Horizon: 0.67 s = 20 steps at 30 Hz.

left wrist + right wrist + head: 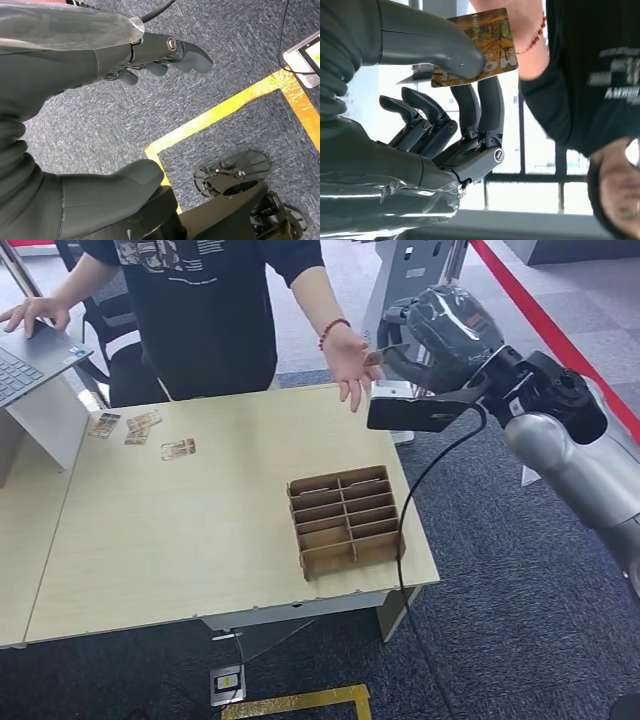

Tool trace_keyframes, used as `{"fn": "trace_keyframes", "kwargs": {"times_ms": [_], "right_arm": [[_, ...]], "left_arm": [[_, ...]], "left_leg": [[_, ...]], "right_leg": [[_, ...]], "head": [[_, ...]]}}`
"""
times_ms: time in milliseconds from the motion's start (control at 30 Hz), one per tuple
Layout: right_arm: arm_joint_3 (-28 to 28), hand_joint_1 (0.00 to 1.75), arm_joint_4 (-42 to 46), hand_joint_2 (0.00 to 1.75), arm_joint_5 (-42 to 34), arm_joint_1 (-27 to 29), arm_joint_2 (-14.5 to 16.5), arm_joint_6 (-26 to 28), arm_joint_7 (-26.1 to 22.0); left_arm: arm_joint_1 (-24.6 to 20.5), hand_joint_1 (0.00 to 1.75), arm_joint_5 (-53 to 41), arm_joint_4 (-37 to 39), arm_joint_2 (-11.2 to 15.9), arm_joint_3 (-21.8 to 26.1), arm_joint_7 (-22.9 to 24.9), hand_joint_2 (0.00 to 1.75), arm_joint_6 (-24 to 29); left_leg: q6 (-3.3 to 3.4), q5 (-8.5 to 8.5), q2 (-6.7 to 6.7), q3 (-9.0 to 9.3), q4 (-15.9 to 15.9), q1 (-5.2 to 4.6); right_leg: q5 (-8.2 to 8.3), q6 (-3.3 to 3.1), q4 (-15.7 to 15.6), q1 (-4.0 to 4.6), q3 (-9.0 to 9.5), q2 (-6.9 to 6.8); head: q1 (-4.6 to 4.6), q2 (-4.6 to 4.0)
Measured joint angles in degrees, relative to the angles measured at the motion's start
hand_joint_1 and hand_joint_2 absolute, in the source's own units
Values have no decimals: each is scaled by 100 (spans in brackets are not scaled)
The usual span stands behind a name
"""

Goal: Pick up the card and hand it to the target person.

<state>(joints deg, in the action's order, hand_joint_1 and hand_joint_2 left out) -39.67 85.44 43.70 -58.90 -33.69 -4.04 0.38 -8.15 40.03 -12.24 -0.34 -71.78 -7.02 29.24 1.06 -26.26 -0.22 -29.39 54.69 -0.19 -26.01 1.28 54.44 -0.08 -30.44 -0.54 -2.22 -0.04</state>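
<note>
My right hand (pixel 423 340) is raised past the table's far right corner and pinches a brown-and-orange picture card (pixel 373 358) between thumb and fingers. In the right wrist view the card (pixel 497 42) lies under the thumb (pixel 452 50), with the person's hand (pixel 523 20) right behind it. The person in a black shirt (pixel 196 310) stands behind the table, and their open palm (pixel 349 365) with a red bead bracelet is held out at the card's edge. My left hand (pixel 113 60) hangs over the carpet, fingers loosely extended and holding nothing.
A light wooden table (pixel 189 530) carries a brown divided cardboard tray (pixel 346 520) at the front right and several loose cards (pixel 140 428) at the far left. A laptop (pixel 26 360) sits on a stand at the left. A black cable (pixel 423 490) hangs from my right arm.
</note>
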Motion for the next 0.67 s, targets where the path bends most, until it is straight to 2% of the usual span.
{"fn": "trace_keyframes", "kwargs": {"times_ms": [100, 233, 433, 500, 567, 667], "right_arm": [[-58, 175, -27, 175, 403, 157, 50, 770, 191], [-90, 175, -153, 175, 1046, 550, 303, 1626, 437], [-127, 175, -537, 175, 1851, 1010, 808, 2224, 581], [-138, 95, -701, 175, 1993, 1109, 965, 2302, 593], [-159, 8, -868, 175, 2095, 1202, 1100, 2350, 598], [-184, 0, -1091, 175, 2163, 1285, 1244, 2392, 606]], "left_arm": [[0, 0, -15, 0, -8, 0, 17, 175, 4], [-4, 0, -24, 0, -35, 0, 37, 175, 16], [4, 0, 0, 0, -62, 0, 44, 175, 78], [21, 0, 13, 0, -70, 0, 54, 175, 96], [48, 0, 23, 0, -78, 0, 59, 175, 111], [82, 0, 25, 0, -82, 0, 58, 175, 117]], "left_leg": [[0, 0, -2, -1, -1, 0], [0, 0, -3, -2, -2, 1], [0, 1, -4, -2, -3, 4], [-1, 1, -5, -2, -3, 5], [-1, 1, -6, -2, -3, 5], [-1, 0, -5, -2, -3, 4]], "right_leg": [[0, 0, 0, 0, 1, -2], [0, 0, 2, 1, 2, -3], [-1, -1, 5, 3, 1, -4], [-3, -4, 6, 4, 0, -5], [-4, -6, 5, 4, 0, -6], [-4, -6, 4, 4, -1, -5]], "head": [[0, 0], [-1, 0], [-1, 0], [-1, 0], [0, 0], [-1, 0]]}}
